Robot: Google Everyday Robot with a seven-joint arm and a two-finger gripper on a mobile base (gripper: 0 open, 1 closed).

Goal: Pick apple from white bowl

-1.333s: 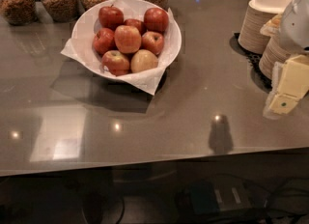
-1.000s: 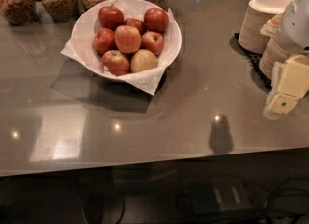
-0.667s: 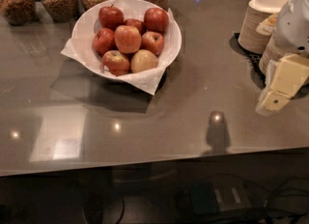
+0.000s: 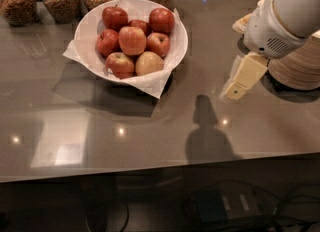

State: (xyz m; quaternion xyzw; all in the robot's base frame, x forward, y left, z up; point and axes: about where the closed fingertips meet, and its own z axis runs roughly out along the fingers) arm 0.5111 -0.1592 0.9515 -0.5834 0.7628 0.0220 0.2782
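As gripper hovers over counter, bowl sits apart.

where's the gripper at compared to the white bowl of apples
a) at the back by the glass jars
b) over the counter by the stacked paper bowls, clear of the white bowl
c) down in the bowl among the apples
b: the gripper hangs over the bare counter next to the stacked paper bowls, well apart from the white bowl and its apples.
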